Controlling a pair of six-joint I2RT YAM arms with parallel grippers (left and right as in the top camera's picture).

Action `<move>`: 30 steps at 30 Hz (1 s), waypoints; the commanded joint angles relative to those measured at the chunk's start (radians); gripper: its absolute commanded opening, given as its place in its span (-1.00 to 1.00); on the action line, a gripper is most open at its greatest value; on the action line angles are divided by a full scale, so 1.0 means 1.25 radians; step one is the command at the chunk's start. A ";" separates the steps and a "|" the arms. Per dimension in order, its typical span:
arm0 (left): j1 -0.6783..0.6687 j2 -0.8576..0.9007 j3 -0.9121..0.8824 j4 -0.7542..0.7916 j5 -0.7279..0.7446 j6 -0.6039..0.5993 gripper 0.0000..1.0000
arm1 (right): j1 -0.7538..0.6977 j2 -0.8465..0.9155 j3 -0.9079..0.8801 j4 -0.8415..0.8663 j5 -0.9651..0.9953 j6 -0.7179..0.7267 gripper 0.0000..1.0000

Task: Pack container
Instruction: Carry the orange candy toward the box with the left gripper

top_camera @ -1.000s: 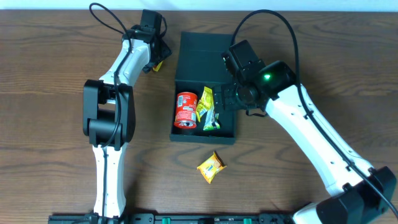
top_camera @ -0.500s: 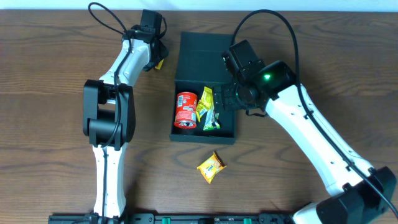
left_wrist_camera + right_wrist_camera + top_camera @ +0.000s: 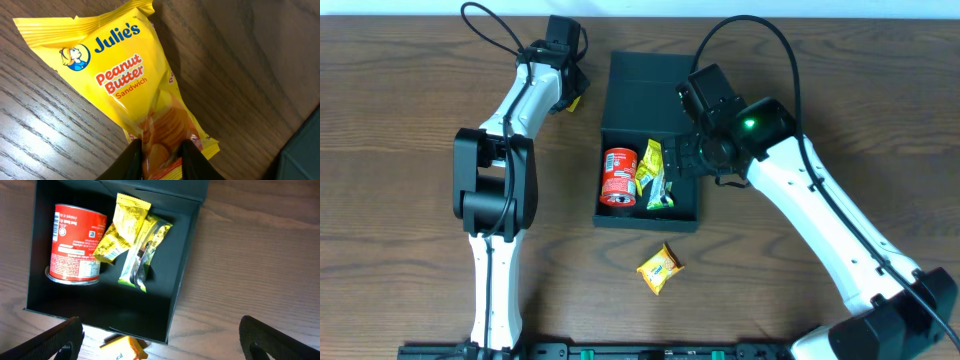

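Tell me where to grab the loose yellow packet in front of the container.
Probably its middle, coming straight down from above. The packet lies flat on the table, skewed diagonally, clear of the container, so side entry offers no edge. Turn the jaws to span its shorter width; the crimped ends look too thin.

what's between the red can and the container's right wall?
Yellow and green snack packets lie between the red can and the container's right wall, clearest in the right wrist view.

The wooden table (image 3: 400, 150) carries the container (image 3: 645, 85) (lid open), a Julie's packet (image 3: 125, 75) and another yellow packet (image 3: 659, 268).
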 commanded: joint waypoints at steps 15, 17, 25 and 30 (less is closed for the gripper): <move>0.004 0.018 0.003 -0.124 -0.066 0.167 -0.70 | 0.002 -0.013 0.002 0.002 0.009 0.007 0.99; 0.004 0.017 0.003 -0.137 -0.066 0.228 -0.78 | 0.002 -0.013 0.002 0.004 0.013 0.007 0.99; 0.004 0.000 0.003 -0.172 -0.070 0.315 -0.88 | 0.002 -0.013 0.002 0.008 0.027 0.007 0.99; 0.004 -0.033 0.003 -0.176 -0.071 0.353 -0.88 | 0.002 -0.013 0.002 0.008 0.027 0.007 0.98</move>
